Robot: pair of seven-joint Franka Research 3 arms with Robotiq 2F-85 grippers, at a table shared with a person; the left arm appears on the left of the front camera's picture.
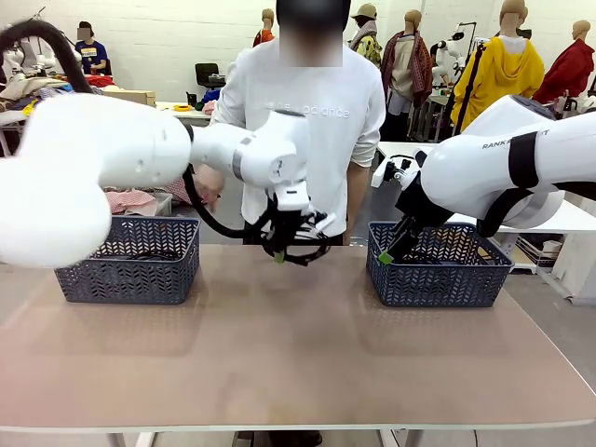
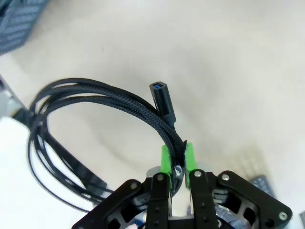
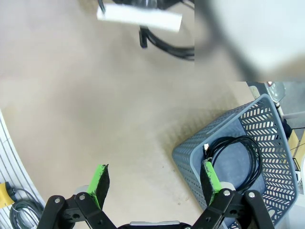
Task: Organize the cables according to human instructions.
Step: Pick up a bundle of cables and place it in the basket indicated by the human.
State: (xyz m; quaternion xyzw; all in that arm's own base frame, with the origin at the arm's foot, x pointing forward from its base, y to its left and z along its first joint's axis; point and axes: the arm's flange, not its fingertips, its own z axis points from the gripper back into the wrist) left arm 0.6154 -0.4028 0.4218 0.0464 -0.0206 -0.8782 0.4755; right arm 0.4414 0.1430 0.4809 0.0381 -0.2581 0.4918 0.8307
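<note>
**A:** Where's the coil right now?

**B:** I've got it in my left pincer, up off the table, roughly midway between the two baskets and toward the far edge, just in front of the person. In the left wrist view the coil loops away from the pincer. The green pads are pressed together on a few strands of it, and a plug sticks out just past the pinch.

**B:** The right basket already has a coil lying flat inside. Something dark lies in the left basket, but I can't tell what.

**A:** Which way does the held coil have to go?

**B:** That depends on what the person says. From the held coil, the left basket sits off to my left and the right basket about as far to my right. The coil sticks out sideways from the pincer, its loop roughly level, so I judge it needs to clear a rim before I let go.

**A:** And the right arm?

**B:** My right pincer is spread wide and holds nothing. It hovers at the near left corner of the right basket, one pad over the rim. It's well apart from the held coil, so the left arm is the one to carry it.
</note>
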